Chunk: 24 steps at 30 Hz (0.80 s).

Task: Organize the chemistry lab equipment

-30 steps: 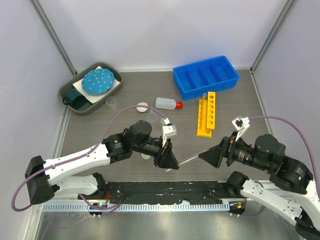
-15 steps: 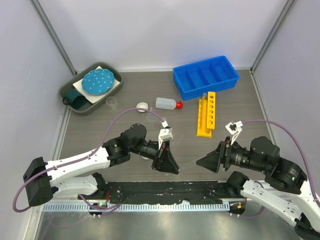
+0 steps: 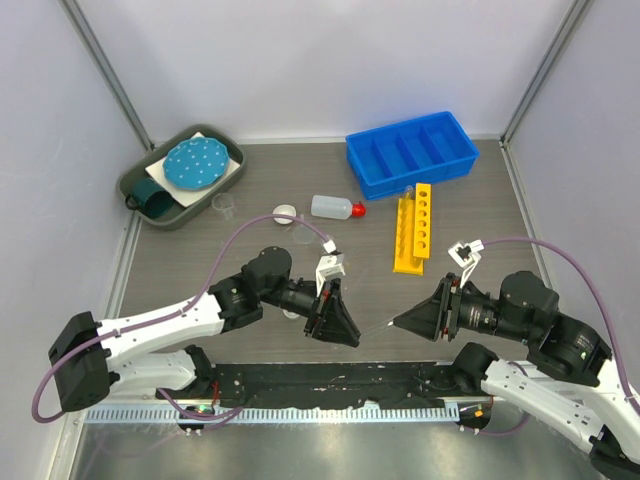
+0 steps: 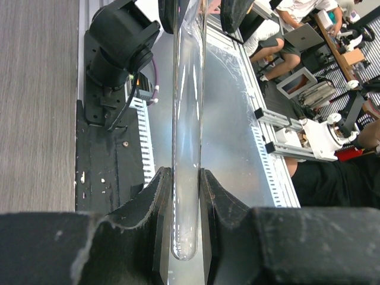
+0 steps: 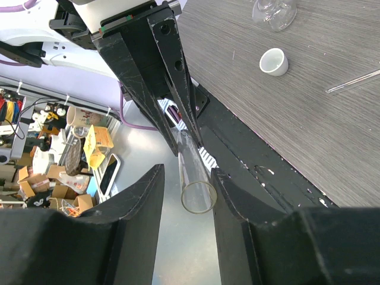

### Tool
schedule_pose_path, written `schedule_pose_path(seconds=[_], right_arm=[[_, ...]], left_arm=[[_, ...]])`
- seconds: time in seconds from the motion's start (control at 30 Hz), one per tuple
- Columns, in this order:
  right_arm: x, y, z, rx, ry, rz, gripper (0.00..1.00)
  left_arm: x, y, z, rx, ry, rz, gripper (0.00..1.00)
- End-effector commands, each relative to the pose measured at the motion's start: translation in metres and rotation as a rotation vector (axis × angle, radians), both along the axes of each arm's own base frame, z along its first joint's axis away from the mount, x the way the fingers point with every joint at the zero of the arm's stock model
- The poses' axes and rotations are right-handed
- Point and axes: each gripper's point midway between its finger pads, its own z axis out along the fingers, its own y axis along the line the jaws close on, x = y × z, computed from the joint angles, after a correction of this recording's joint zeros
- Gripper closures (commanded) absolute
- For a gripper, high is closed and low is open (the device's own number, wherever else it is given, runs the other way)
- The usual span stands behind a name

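Note:
My left gripper (image 3: 345,335) is shut on the closed round end of a clear glass tube (image 3: 375,327) and holds it level above the table's near edge. In the left wrist view both fingers press the tube (image 4: 189,119) at its bottom, gripper (image 4: 187,205). My right gripper (image 3: 398,322) faces it from the right. In the right wrist view its jaws (image 5: 187,202) are open around the tube's open mouth (image 5: 199,196), with a gap on the left side. The yellow holed rack (image 3: 415,228) lies mid-table, with the blue divided bin (image 3: 411,152) behind it.
A red-capped bottle (image 3: 335,207), a white dish (image 3: 285,213) and a small beaker (image 3: 225,205) lie mid-table. The dark green tray (image 3: 140,190) with the teal disc sits back left. The right wrist view shows another white dish (image 5: 274,61), a flask (image 5: 273,12) and a thin glass rod (image 5: 353,81).
My left gripper has carried the tube a little toward the near edge. My right gripper has moved down and left, closing in until its open jaws surround the tube's mouth.

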Motion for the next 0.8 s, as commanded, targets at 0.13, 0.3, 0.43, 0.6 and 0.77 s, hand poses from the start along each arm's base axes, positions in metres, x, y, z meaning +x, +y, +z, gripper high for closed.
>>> schedule_pose_path(seconds=[0.13,0.3,0.43,0.6,0.77], right_arm=[[0.0,0.005,0.021,0.048,-0.047,0.022,0.61],[0.001,0.005,0.024,0.045,-0.057,0.019,0.68],[0.003,0.005,0.026,0.046,-0.063,0.016,0.77],[0.007,0.005,0.027,0.035,-0.072,-0.003,0.82],[0.021,0.002,0.029,0.0,-0.095,-0.064,0.86]], left_arm=[[-0.001,-0.001,0.007,-0.045,-0.006,-0.022,0.99],[-0.001,-0.001,0.005,-0.043,-0.003,-0.021,0.99],[0.0,-0.001,0.002,-0.038,0.002,-0.015,0.88],[0.0,-0.001,0.002,-0.033,0.005,-0.007,0.62],[0.004,0.001,0.007,-0.018,-0.007,0.023,0.22]])
